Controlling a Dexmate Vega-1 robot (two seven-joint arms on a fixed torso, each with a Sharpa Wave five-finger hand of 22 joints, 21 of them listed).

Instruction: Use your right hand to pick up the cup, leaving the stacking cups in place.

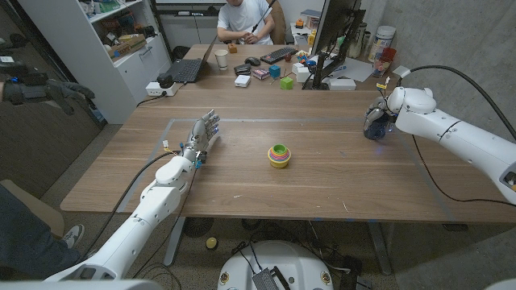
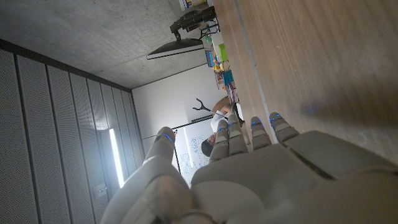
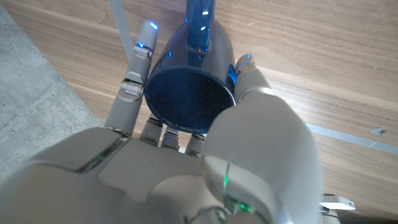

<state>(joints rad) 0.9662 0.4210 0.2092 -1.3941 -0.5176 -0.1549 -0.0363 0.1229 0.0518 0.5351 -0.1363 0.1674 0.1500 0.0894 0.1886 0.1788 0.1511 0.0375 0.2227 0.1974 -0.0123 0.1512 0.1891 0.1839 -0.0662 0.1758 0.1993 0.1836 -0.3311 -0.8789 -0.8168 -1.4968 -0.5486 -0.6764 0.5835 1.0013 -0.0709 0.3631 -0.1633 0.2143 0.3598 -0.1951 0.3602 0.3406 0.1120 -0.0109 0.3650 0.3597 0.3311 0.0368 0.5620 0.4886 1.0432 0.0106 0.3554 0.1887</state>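
A dark blue cup [image 1: 376, 126] sits at the table's far right, and my right hand [image 1: 380, 115] wraps around it. In the right wrist view the cup's dark mouth [image 3: 189, 94] faces the camera, with my right hand [image 3: 205, 168] holding it between fingers [image 3: 138, 59] on one side and the thumb on the other. I cannot tell whether the cup is off the wood. The rainbow stacking cups [image 1: 279, 155] stand untouched at the table's middle. My left hand [image 1: 203, 137] waits at the left, holding nothing, its fingers apart and reaching up in the left wrist view [image 2: 261, 168].
White tape lines [image 1: 242, 122] mark a rectangle on the wooden table [image 1: 339, 185]. Behind it a second desk holds a laptop [image 1: 187, 69], keyboard, coloured blocks and a monitor [image 1: 334, 32], with a person seated there. A person's gloved hand [image 1: 44, 89] shows at the left edge.
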